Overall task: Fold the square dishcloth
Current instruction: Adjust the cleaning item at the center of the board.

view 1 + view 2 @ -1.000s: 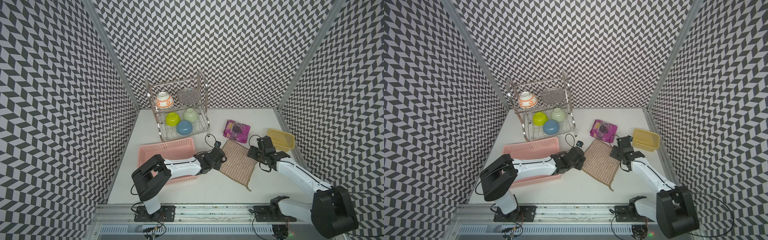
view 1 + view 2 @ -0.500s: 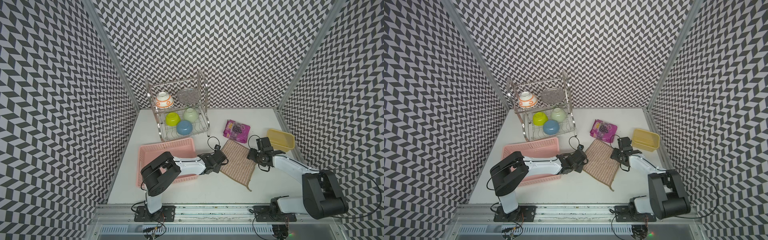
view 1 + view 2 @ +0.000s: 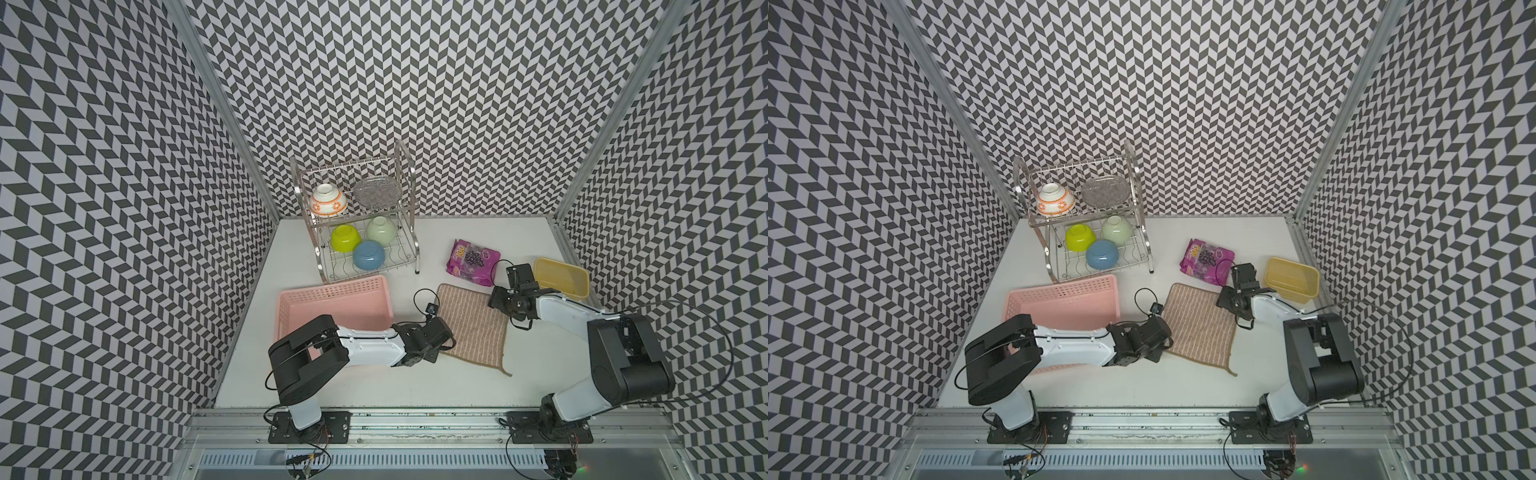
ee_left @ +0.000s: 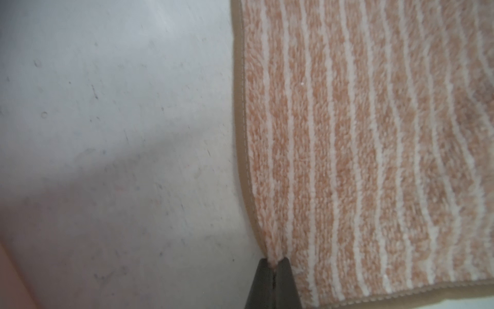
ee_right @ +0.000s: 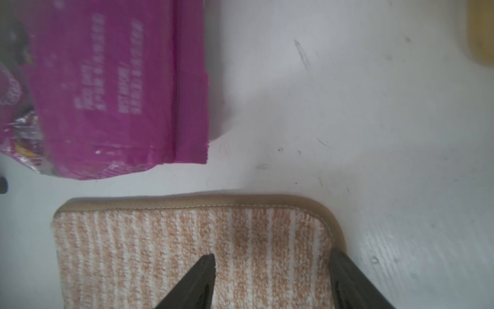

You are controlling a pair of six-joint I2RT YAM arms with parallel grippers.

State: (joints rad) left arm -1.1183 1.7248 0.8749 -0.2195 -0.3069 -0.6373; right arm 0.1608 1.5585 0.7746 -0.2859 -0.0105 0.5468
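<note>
Your left pincer (image 4: 273, 263) is now pressed shut on the hem of the square dishcloth (image 3: 471, 326), by its near-left corner. Your right pincer (image 5: 272, 256) stays spread astride the far-right corner. Cloth lies flat mid-surface (image 3: 415, 382); fold not begun.

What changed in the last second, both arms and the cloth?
The left end effector shut on the dishcloth edge by its near-left corner. The right end effector edged in over the far-right corner, jaws open, nothing gripped. Dishcloth flat, but turned a little, its sides now squarer to the table; the rest unchanged.
</note>
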